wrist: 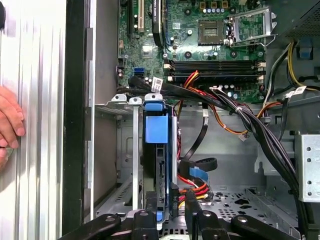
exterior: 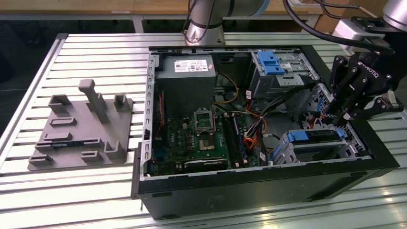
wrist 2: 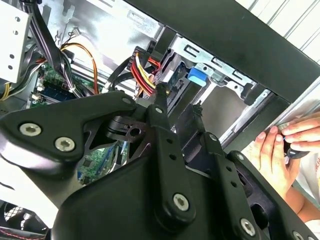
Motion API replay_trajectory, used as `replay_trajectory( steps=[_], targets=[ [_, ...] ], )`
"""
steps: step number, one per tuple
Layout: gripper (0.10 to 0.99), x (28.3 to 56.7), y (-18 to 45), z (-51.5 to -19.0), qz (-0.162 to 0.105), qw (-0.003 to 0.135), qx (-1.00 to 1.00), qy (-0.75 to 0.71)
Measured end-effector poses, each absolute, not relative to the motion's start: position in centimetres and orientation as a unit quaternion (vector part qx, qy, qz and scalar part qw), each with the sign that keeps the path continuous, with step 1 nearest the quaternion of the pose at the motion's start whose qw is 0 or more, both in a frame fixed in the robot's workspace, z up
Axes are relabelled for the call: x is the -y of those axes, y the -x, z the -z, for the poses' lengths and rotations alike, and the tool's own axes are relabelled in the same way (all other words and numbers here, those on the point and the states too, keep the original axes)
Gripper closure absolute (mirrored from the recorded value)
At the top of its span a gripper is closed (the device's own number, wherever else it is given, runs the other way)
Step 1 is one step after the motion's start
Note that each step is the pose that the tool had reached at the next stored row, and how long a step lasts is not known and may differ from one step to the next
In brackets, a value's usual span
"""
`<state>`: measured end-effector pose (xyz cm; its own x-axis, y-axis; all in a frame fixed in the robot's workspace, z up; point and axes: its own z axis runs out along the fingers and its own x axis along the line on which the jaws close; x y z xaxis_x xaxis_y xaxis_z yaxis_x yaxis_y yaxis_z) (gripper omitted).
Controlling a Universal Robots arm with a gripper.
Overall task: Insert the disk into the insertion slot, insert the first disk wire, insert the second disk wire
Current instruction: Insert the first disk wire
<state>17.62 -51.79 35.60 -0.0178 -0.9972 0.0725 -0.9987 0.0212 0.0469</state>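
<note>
Disk (wrist: 155,137) in its blue caddy sits inside the insertion slot (wrist: 128,150), the low silver cage at the corner of the open computer case (exterior: 254,183). In the exterior view the same blue frame lies level within the cage walls, toward that view's right. Step one judged done.

Gripper (exterior: 336,118) hangs inside the case, at the end of the disk that faces away from the motherboard. In the first wrist view its jaws stand narrow, with a black connector (wrist: 173,199) between them, touching the disk's edge. Red, yellow and black leads (wrist: 194,187) run off this connector. Whether it is fully home in its socket cannot be told.

Judgement: the work stands at the first wire; seating unconfirmed.

A dark flat cable with a blue end (wrist: 201,166) lies looped just beside the disk, apart from the jaws. Whether its end is plugged cannot be told; the second wire is judged not yet done.

A person's hand (wrist: 9,122) rests on the slatted table (exterior: 95,57) outside the case wall, near the cage but clear of the arm.
</note>
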Motion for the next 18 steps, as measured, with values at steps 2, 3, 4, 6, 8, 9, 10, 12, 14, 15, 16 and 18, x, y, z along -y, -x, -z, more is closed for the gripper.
replay_trajectory(
  steps=[2,3,4,6,8,9,10,12,14,15,16,18],
  targets=[
    [0.733,51.74,-17.61,-35.44,-0.009,0.042,0.713,-0.700],
    [0.733,51.70,-17.60,-35.35,-0.009,0.042,0.713,-0.700],
    [0.733,51.65,-17.59,-35.27,-0.009,0.042,0.713,-0.700],
    [0.733,51.56,-17.58,-35.15,-0.009,0.042,0.713,-0.700],
    [0.733,51.42,-17.56,-35.03,-0.009,0.043,0.713,-0.700],
    [0.733,51.36,-17.56,-34.99,-0.009,0.043,0.713,-0.699],
    [0.733,51.31,-17.56,-34.95,-0.009,0.043,0.713,-0.699],
    [0.733,51.30,-17.56,-34.93,-0.009,0.043,0.713,-0.699],
    [0.745,51.30,-17.56,-34.92,-0.009,0.043,0.713,-0.699],
    [0.812,51.29,-17.56,-34.92,-0.009,0.043,0.713,-0.699],
    [0.812,51.29,-17.56,-34.92,-0.009,0.043,0.713,-0.699],
    [0.922,51.29,-17.56,-34.91,-0.009,0.043,0.713,-0.700]
  ],
)
